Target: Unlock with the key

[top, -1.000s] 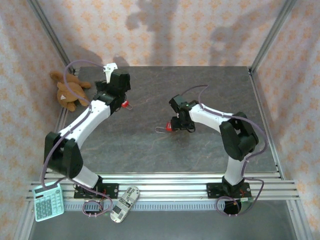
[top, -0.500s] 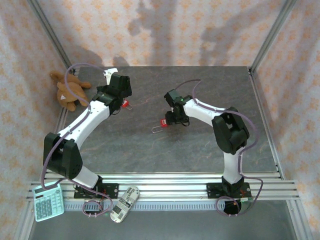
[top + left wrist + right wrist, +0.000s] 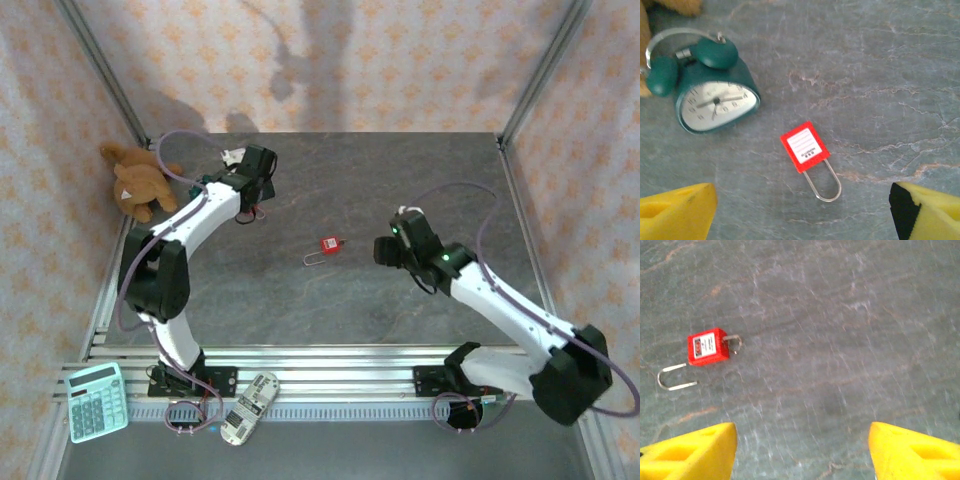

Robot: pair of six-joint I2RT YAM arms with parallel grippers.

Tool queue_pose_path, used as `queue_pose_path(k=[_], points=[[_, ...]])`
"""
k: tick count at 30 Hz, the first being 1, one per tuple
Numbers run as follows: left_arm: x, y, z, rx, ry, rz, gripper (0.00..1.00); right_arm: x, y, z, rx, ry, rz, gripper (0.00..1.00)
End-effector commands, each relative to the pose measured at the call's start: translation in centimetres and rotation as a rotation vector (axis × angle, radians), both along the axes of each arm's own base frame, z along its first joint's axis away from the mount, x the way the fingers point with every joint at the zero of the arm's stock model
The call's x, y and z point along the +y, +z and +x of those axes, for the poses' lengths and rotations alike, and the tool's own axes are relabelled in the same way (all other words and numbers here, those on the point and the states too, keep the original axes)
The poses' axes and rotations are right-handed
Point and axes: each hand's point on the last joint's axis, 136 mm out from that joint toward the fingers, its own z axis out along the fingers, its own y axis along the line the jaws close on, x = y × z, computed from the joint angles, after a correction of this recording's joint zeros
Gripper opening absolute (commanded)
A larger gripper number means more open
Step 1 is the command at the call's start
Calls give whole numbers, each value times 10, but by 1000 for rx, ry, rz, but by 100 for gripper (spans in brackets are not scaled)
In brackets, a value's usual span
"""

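Observation:
A red padlock point(image 3: 707, 346) lies flat on the dark stone table, at mid-table in the top view point(image 3: 328, 244). Its wire shackle point(image 3: 677, 380) lies swung out to one side, and a small metal piece, apparently the key point(image 3: 733, 343), sticks out of the body. My right gripper point(image 3: 802, 440) hovers open to the right of it, apart from it point(image 3: 390, 250), with nothing between the yellow fingers point(image 3: 690, 452). A second red padlock point(image 3: 805, 146) with its shackle closed lies below my open left gripper point(image 3: 802, 202), which sits at the back left point(image 3: 255, 185).
A green alarm clock point(image 3: 710, 90) lies just left of the second padlock, with a brown teddy bear point(image 3: 135, 180) beyond it at the table's left edge. A calculator point(image 3: 95, 402) and a remote point(image 3: 248, 407) rest on the near rail. The metal frame posts border the table.
My right gripper has lifted away from the middle padlock and pulled back to the right, leaving it on the table. The left arm has shifted slightly toward the front right.

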Motion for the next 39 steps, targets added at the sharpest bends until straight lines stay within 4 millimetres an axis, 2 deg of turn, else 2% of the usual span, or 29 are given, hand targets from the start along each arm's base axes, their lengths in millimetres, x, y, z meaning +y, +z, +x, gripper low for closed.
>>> queue_pose_path(k=[1,2,3,7,11,15,25,39], points=[[5,-9,-8,54,210,-111,92,-11,-4,-9,-15,-63,40,71],[6,-9,-7,54,256,-128,92,-14,-4,-12,-24,-65,41,72],[6,-21,-4,75,289,-129,93,-15,-4,-14,-30,-67,46,72],[7,-38,8,87,413,-178,93,-16,-2,-21,-40,-46,64,73],[6,-59,22,120,452,-175,90,-11,1,-23,-47,-26,97,74],[11,-72,30,134,469,-141,87,-5,-1,-25,-32,-1,117,74],[16,-110,25,217,504,-94,84,0,-1,-25,-35,9,150,75],[25,-127,31,242,467,-110,64,0,-6,-29,-18,3,167,72]])
